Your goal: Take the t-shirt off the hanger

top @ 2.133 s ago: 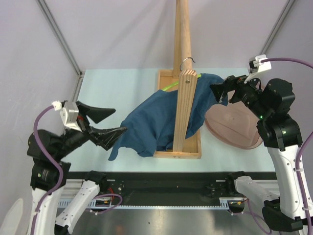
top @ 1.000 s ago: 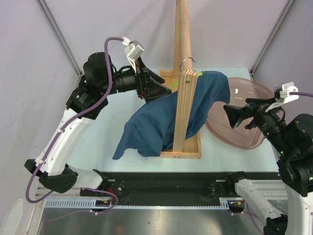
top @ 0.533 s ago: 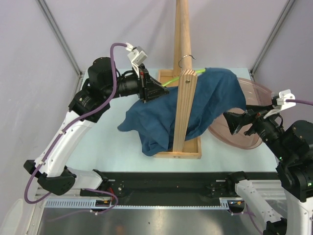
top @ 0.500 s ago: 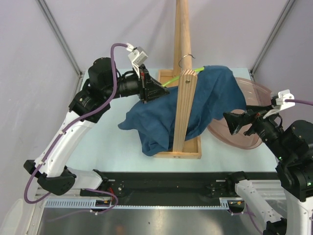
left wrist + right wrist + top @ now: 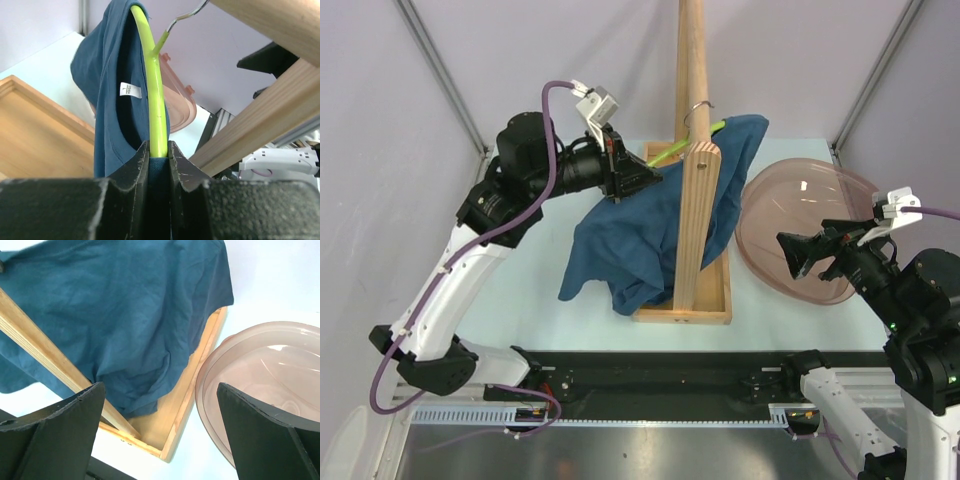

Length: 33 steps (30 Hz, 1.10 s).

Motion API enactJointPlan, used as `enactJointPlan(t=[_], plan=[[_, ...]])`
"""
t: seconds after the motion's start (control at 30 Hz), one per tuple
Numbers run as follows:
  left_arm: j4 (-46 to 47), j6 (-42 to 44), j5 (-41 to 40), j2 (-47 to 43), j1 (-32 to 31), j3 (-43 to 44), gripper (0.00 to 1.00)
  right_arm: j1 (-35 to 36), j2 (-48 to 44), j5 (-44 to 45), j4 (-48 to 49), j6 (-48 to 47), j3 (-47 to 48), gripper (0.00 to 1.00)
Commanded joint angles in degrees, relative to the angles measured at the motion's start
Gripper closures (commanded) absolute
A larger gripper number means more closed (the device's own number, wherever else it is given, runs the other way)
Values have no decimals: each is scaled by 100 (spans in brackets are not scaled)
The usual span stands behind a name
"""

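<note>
The dark teal t-shirt [image 5: 640, 235] hangs on the lime-green hanger [image 5: 670, 152], draped round the wooden stand. Its silver hook [image 5: 698, 108] rests against the pole. My left gripper [image 5: 655, 172] is shut on the hanger's left arm. In the left wrist view the green hanger [image 5: 156, 100] runs up from between the closed fingertips of the left gripper [image 5: 158, 150], with a fold of t-shirt [image 5: 107, 75] pinched below it. My right gripper [image 5: 798, 258] stands open to the right, apart from the cloth. In its own view the right gripper [image 5: 160, 390] faces the t-shirt [image 5: 125, 305], nothing between its fingers.
The wooden pole stand [image 5: 695, 150] rises from a wooden tray base [image 5: 720, 300] in the middle. A pink translucent bowl [image 5: 800, 230] lies right of the tray, far below my right gripper. Slanted frame bars [image 5: 445, 75] border the back corners.
My left gripper has closed on the hanger. The hanger has tipped more upright, and the shirt's right side has swung left off the bowl, toward the pole. The right arm has hardly moved.
</note>
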Motion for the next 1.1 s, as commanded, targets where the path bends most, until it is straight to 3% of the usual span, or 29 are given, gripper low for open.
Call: enactJointPlan(t=[0.0, 0.27, 0.53, 0.9, 1.07], plan=[[292, -10, -570, 21, 49, 771, 100, -16, -43, 66, -19, -60, 40, 0], [459, -247, -790, 179, 58, 1272, 100, -16, -70, 48, -62, -25, 66, 0], [291, -580, -2046, 13, 242, 1203, 100, -16, -105, 31, -141, -7, 84, 0], [1284, -1722, -1766, -971, 1209, -747, 100, -16, -87, -101, -106, 169, -39, 1], [2240, -2582, -803, -1349, 1833, -2127, 100, -7, 0, -92, -98, 327, -109, 1]])
